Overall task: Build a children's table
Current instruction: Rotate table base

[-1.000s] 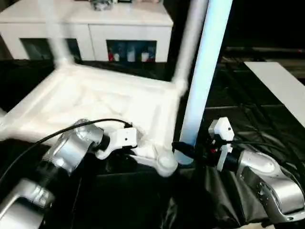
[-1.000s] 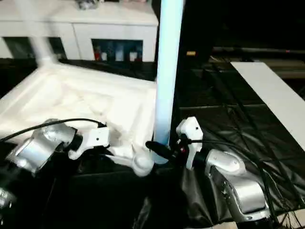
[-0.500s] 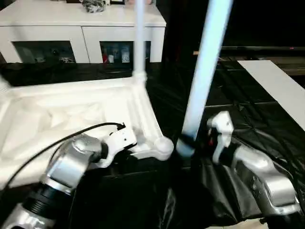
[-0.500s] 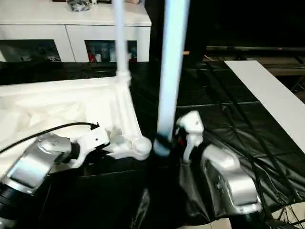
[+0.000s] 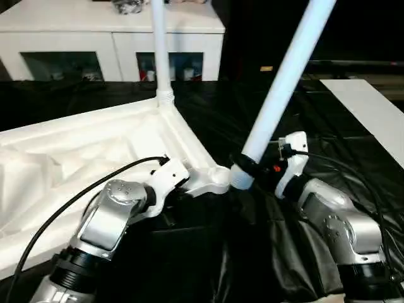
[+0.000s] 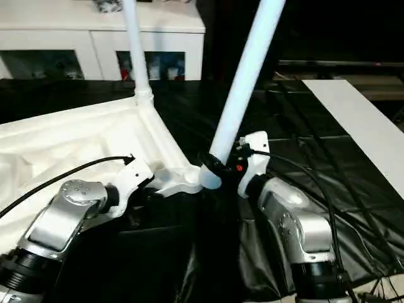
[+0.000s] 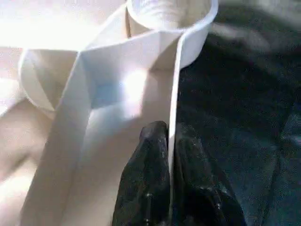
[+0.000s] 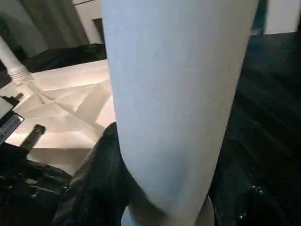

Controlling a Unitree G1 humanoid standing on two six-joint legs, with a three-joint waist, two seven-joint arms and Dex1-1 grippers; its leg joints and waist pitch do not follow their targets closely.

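The children's table lies upside down: its white ribbed tabletop point(image 5: 82, 151) fills the left. One white leg point(image 5: 159, 44) stands upright in the far corner socket. My left gripper point(image 7: 168, 134) is shut on the thin rim wall just left of the near corner socket point(image 5: 218, 180). My right gripper point(image 5: 245, 169) is shut on the lower end of a second white leg point(image 5: 284, 82). That leg leans up and to the right, with its bottom end right beside the near corner socket. Whether the end touches the socket is hidden.
A white cabinet point(image 5: 113, 38) with dark glass doors stands at the back. Black cloth point(image 5: 341, 145) covers the work surface. A white board point(image 5: 372, 113) lies at the far right. A black cable point(image 5: 76, 202) loops over my left forearm.
The held leg has gone from nearly upright to leaning with its top to the right. The tabletop's near corner now sits closer to the leg's end. The camera view has also shifted.
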